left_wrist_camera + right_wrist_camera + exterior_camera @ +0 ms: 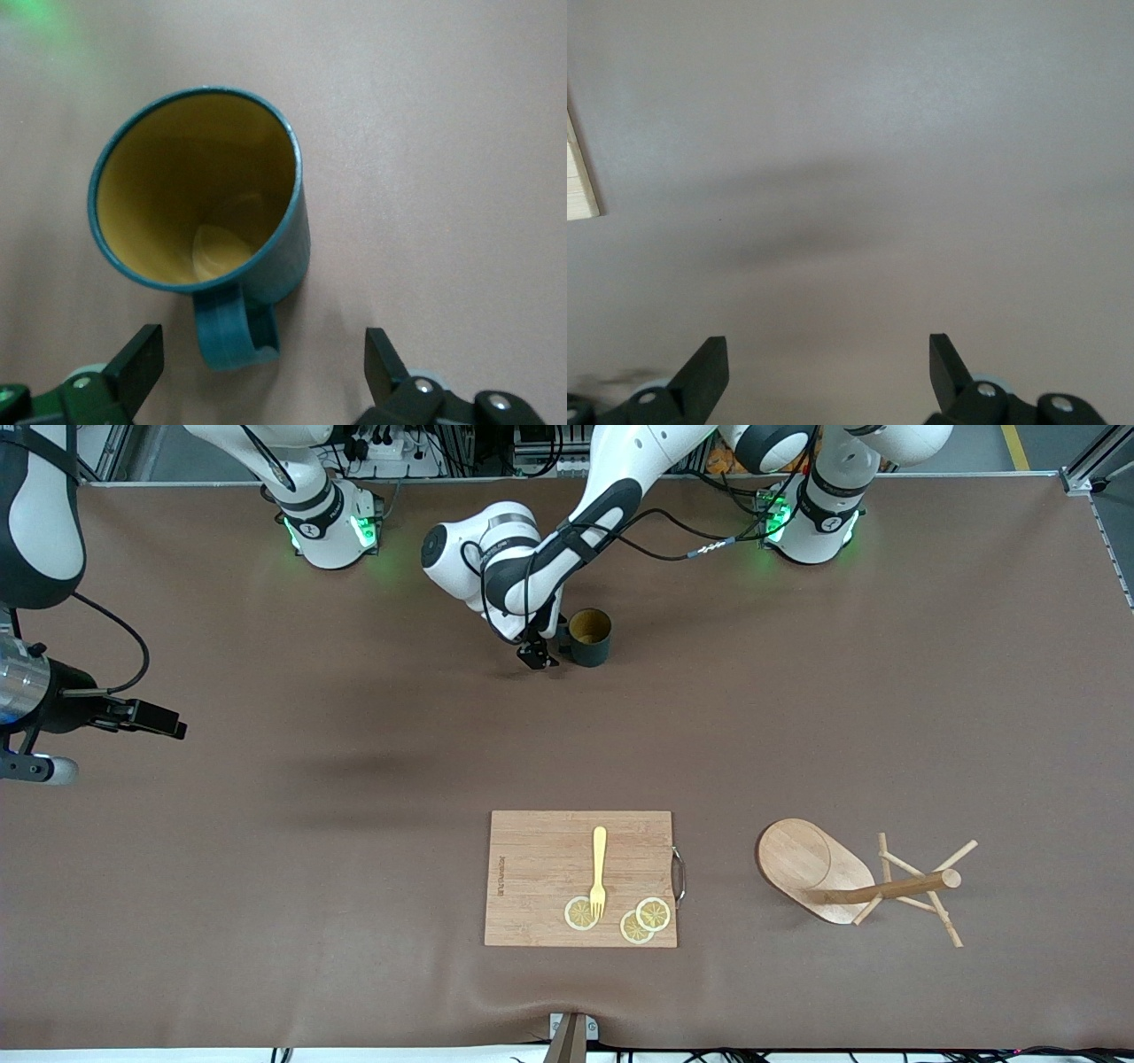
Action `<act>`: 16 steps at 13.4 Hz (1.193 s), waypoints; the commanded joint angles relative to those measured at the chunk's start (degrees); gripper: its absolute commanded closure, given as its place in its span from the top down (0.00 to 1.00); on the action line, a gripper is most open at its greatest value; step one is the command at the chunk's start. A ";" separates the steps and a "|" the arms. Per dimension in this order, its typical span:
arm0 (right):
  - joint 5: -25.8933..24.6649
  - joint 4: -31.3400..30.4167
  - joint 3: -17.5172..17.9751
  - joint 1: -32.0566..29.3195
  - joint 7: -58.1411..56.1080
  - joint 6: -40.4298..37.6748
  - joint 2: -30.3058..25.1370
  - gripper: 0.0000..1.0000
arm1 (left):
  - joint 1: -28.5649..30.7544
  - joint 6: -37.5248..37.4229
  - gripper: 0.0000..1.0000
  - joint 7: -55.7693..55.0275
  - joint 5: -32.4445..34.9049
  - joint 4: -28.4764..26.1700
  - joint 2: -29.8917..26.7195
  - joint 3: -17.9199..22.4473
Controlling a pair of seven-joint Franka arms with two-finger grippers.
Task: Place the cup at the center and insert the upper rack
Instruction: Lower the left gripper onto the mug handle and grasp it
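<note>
Brown matting covers the whole table (266, 921), creased lightly along the edge nearest the front camera, with cables and aluminium framing crowded past the robots' bases; the surface is otherwise plain and matte. Near the bases, about midway between the two, the cup (589, 638) is stood upright, its yellowish inside showing and its loop handle (236, 329) turned toward the left gripper (537, 657), which is lowered just beside it with its fingers (137, 363) spread wide and nothing between them; the handle is seen lying in the gap ahead of the fingers, so the approach is judged to be lined up for a grasp by the handle, not yet made. The upper rack (855, 881) is laid on its side toward the left arm's end, much nearer the front camera than the cup, its oval base tipped up and its pole and pegs resting on the mat; it would have to be stood up before any use. A wooden cutting board (580, 879) is placed beside it, carrying a yellow fork (599, 872) and three lemon slices (636, 919). The right gripper (146, 717) is held open over bare mat at the right arm's end, where that arm waits.
</note>
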 commanded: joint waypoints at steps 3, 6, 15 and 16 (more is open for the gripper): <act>0.88 0.09 -0.06 1.06 0.90 -0.32 -0.77 1.00 | -0.41 -1.35 0.48 -0.10 1.61 1.01 0.65 -0.35; 0.88 0.00 -0.06 0.89 0.81 -0.32 -0.60 1.00 | -0.41 -1.52 0.27 0.16 1.44 1.09 0.56 -0.62; 0.88 0.00 -0.15 0.36 0.20 -0.06 -0.42 1.00 | 1.70 -1.53 0.00 5.77 1.17 1.18 -2.85 -2.38; 0.88 0.00 -0.15 0.36 0.20 -0.06 -0.42 1.00 | 2.14 -1.53 0.00 7.53 1.09 1.09 -4.52 -2.29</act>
